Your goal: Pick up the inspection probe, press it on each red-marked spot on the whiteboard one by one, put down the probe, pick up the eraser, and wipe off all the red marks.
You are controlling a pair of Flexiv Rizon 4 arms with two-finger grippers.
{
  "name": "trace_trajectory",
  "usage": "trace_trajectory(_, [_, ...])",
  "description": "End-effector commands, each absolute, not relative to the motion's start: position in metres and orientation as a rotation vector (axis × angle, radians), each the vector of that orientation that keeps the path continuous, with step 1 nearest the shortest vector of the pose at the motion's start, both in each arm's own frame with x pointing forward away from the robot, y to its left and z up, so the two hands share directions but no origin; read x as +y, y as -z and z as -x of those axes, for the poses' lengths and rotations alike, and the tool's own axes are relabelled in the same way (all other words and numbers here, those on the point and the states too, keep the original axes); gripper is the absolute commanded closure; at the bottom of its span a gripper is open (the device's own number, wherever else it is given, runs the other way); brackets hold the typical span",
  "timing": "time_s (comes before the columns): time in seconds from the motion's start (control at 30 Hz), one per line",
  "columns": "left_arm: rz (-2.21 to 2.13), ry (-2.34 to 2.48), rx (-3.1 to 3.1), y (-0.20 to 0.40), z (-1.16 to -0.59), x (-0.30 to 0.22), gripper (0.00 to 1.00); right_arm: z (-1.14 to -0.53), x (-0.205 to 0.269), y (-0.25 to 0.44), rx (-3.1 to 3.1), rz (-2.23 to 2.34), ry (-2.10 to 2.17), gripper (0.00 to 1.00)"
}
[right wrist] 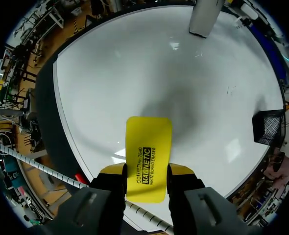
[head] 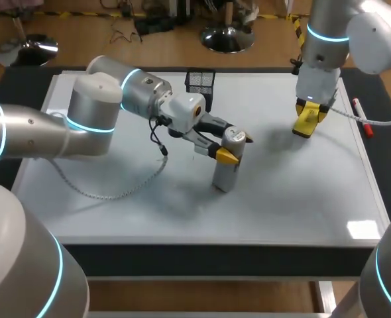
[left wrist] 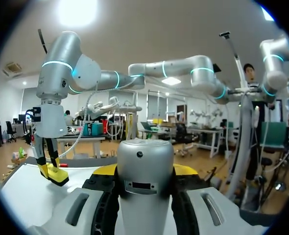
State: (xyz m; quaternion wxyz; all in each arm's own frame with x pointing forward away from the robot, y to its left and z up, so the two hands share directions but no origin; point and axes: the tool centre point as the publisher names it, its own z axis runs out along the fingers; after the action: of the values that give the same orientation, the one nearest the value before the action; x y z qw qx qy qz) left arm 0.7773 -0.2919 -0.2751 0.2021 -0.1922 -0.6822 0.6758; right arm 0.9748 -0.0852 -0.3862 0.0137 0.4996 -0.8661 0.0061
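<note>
Centre of the head view: left end effector (head: 226,155) pinches a silver cylindrical inspection probe (head: 224,173). The probe is held upright with its foot above the white whiteboard tabletop (head: 288,199). Upper right of that frame: right end effector (head: 309,123) clamps a flat yellow eraser (head: 306,129), pointed down at the board. Whether it touches the board cannot be told.

Step, as judged: the eraser is already in hand, so this is the wiping stage, though the probe is not yet released. No red mark shows on the board in any view.

Next move calls for checking the board for leftover marks, then a flat, pressed sweep over any found. The left arm should set the probe down well clear of that sweep.

View differences:
- Left wrist view shows a yellow tip on each side of the probe's rounded head, confirming a two-sided hold. It shows almost none of the board.
- Right wrist view shows both fingers against the eraser and the broad board ahead. A faint speck (right wrist: 229,90) lies there, towards the black mesh basket (right wrist: 271,126); its colour is too small to tell.
- The head view best shows the red-capped marker (head: 362,118), at the board's right edge.
</note>
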Motion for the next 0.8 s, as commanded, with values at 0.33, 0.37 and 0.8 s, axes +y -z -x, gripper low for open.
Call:
trace_trajectory(0.33, [0.586, -1.855, -1.954, 0.2751, -0.773, -0.2838, 1.0, -0.9755, -0.0857, 0.3854, -2.694, -1.557, -0.024, 1.0])
trace_trajectory(0.37, [0.595, -1.855, -1.954, 0.2754, -0.7726, -0.2835, 1.0, -0.9755, -0.0857, 0.3854, -2.694, -1.557, -0.024, 1.0])
trace_trajectory(0.8, [0.587, -1.787, -2.031, 0.2819, -0.7741, -0.2787, 1.0, -0.9755, -0.0857, 0.3854, -2.694, -1.557, -0.024, 1.0])
